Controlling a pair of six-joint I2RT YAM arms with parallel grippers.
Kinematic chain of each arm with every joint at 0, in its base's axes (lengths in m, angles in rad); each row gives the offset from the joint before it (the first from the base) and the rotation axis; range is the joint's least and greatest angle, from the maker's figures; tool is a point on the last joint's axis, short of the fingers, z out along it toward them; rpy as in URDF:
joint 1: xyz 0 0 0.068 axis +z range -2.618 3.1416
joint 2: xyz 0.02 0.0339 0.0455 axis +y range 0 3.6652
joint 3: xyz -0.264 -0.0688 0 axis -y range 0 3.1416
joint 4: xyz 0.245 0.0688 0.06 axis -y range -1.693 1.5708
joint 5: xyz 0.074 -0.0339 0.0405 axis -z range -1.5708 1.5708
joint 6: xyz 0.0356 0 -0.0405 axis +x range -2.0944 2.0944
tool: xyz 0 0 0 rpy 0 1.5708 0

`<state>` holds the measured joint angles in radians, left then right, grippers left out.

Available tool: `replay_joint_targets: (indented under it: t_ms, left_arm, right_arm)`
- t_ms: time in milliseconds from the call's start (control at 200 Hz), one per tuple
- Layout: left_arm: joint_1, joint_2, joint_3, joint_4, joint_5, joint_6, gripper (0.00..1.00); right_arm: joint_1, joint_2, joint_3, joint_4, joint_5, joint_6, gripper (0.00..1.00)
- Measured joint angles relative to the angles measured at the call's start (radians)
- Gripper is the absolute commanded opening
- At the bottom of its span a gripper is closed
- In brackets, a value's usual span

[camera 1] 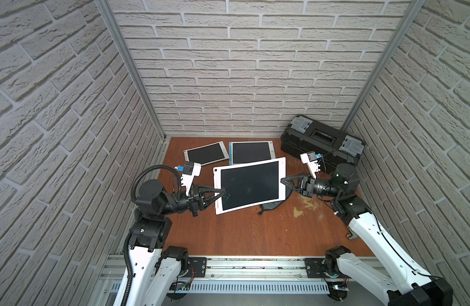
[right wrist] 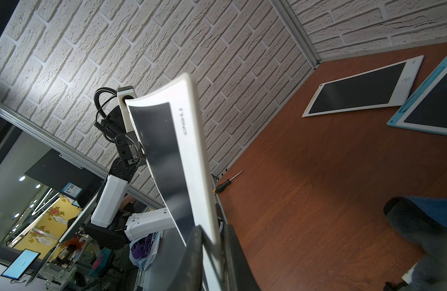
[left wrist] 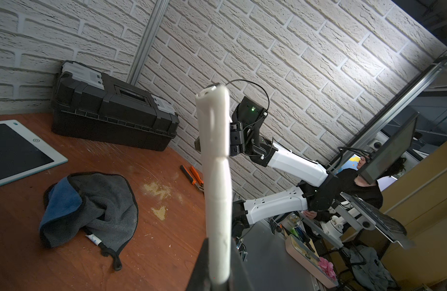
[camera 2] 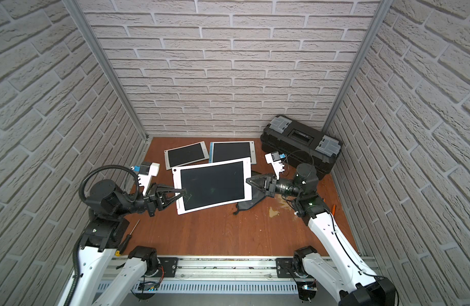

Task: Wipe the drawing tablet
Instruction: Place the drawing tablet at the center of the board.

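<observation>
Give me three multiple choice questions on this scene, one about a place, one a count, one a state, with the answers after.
1. Where does the black toolbox stand?
A) far right corner of the table
B) near left corner
C) on a tablet

2. How many drawing tablets are in view?
A) one
B) two
C) three

3. How is the large white tablet supported?
A) lying flat, untouched
B) gripped at opposite edges by both grippers
C) leaning on the toolbox

Answers:
1 A, it sits where the back and right walls meet.
2 C, a small white tablet and a blue-edged tablet lie behind the large one.
3 B, the left gripper and right gripper are each shut on an edge.
</observation>
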<state>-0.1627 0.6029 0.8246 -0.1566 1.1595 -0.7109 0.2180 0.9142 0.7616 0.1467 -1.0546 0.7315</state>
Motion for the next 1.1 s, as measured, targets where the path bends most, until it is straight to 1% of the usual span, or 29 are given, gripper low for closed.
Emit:
replay_joint_targets:
  t_ms: [215, 285, 325, 470, 505, 590, 620, 695, 810, 960, 1015, 1105]
  left_arm:
    - [0.011, 0.028, 0.0, -0.032, -0.037, 0.011, 0.0]
    - [0.011, 0.034, 0.0, -0.043, -0.045, 0.023, 0.25]
    - [0.011, 0.037, 0.0, -0.05, -0.048, 0.032, 0.35]
    - [0.006, 0.047, 0.001, -0.084, -0.053, 0.082, 0.77]
    - [0.007, 0.05, 0.002, -0.097, -0.058, 0.094, 0.82]
    - [0.02, 0.052, 0.007, -0.156, -0.085, 0.13, 0.91]
    - [0.029, 0.053, 0.013, -0.184, -0.101, 0.151, 0.97]
    - [0.069, 0.056, 0.031, -0.256, -0.168, 0.192, 0.98]
    - [0.166, 0.054, 0.047, -0.361, -0.312, 0.245, 0.98]
    - [0.3, 0.028, 0.048, -0.449, -0.437, 0.247, 0.98]
    - [0.325, 0.01, 0.048, -0.47, -0.489, 0.232, 0.98]
    - [0.331, -0.02, 0.048, -0.501, -0.554, 0.212, 0.98]
  right_arm:
    - [-0.008, -0.042, 0.003, -0.018, -0.002, -0.018, 0.03]
    - [-0.009, -0.049, 0.003, -0.031, 0.0, -0.025, 0.03]
    - [-0.007, -0.051, 0.003, -0.038, -0.007, -0.021, 0.03]
    - [0.014, -0.058, 0.005, -0.061, -0.019, -0.024, 0.03]
    - [0.014, -0.058, 0.005, -0.065, -0.018, -0.024, 0.03]
    - [0.014, -0.058, 0.005, -0.083, -0.011, -0.021, 0.03]
    - [0.014, -0.058, 0.005, -0.089, -0.004, -0.021, 0.03]
    - [0.014, -0.055, 0.009, -0.114, 0.021, -0.022, 0.03]
    - [0.014, -0.037, 0.033, -0.185, 0.083, -0.035, 0.03]
    - [0.014, 0.011, 0.072, -0.263, 0.161, -0.046, 0.03]
    - [0.014, 0.048, 0.088, -0.28, 0.186, -0.047, 0.03]
    - [0.021, 0.135, 0.117, -0.298, 0.23, -0.034, 0.03]
